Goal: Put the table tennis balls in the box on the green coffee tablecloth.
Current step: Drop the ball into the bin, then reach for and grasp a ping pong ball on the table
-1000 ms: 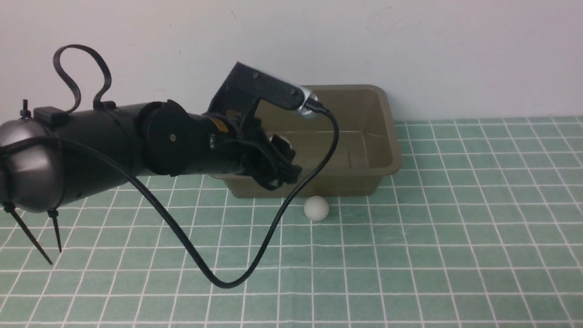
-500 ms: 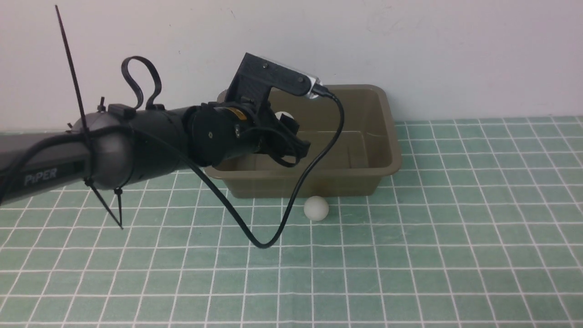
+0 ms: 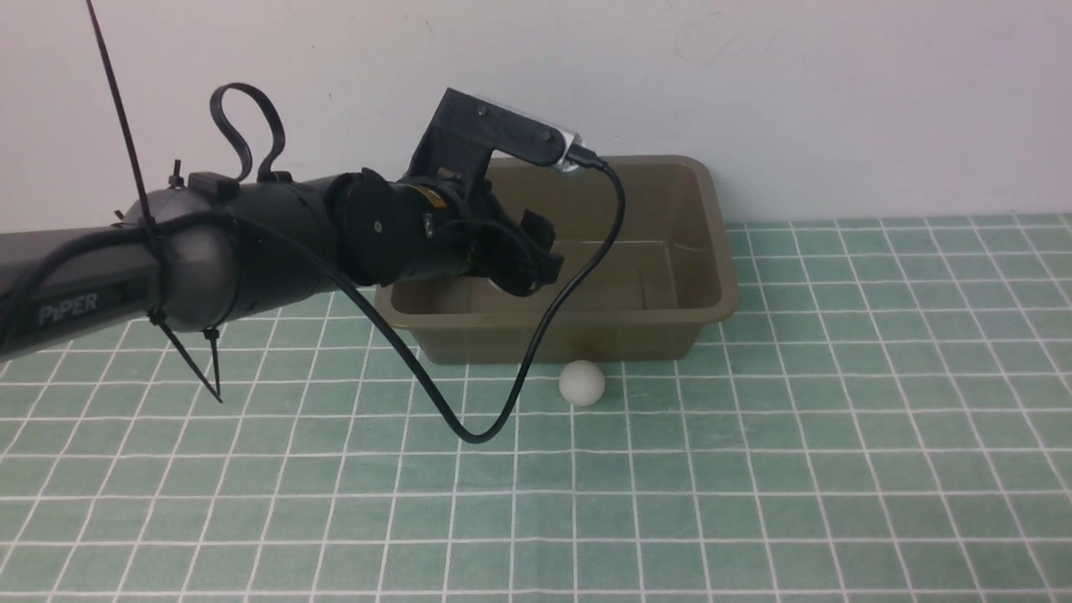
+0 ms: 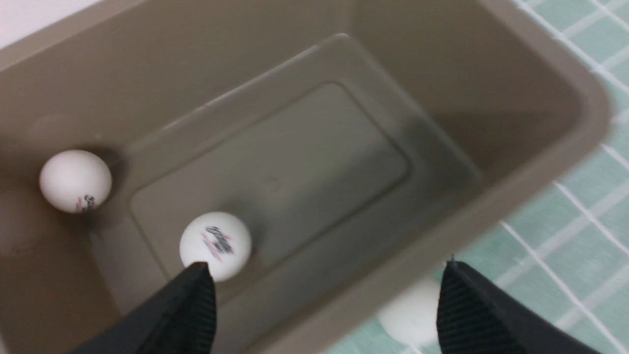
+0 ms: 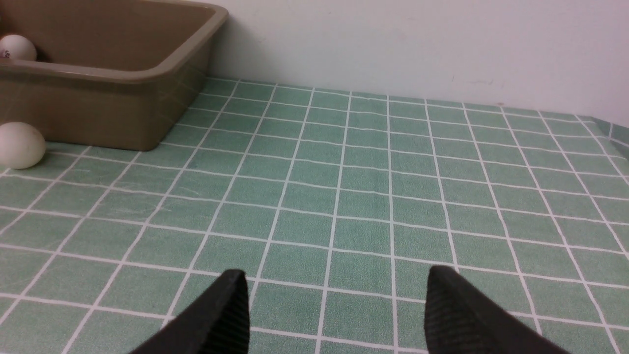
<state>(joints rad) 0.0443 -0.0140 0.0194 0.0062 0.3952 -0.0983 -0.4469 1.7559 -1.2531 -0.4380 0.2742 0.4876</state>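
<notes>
The olive-brown box [image 3: 722, 280] stands at the back of the green coffee tablecloth [image 3: 754, 469]. My left gripper [image 3: 540, 251] hovers over the box's left half, open and empty. In the left wrist view the left gripper [image 4: 325, 268] spreads wide above two table tennis balls [image 4: 75, 181] [image 4: 215, 246] lying on the box floor [image 4: 275, 162]. A third ball [image 3: 581, 383] rests on the cloth just in front of the box's near wall. My right gripper [image 5: 335, 273] is open low over bare cloth, to the right of the box [image 5: 123, 73] and that ball [image 5: 19, 145].
A white wall [image 3: 754, 84] rises right behind the box. The left wrist camera's black cable [image 3: 477, 434] loops down to the cloth, just left of the loose ball. The cloth's raised edge [image 5: 614, 132] shows at the far right.
The left arm sank a little and stayed above the box's inside. Its jaws opened, and the ball they held now lies in the box. The right arm is still.
</notes>
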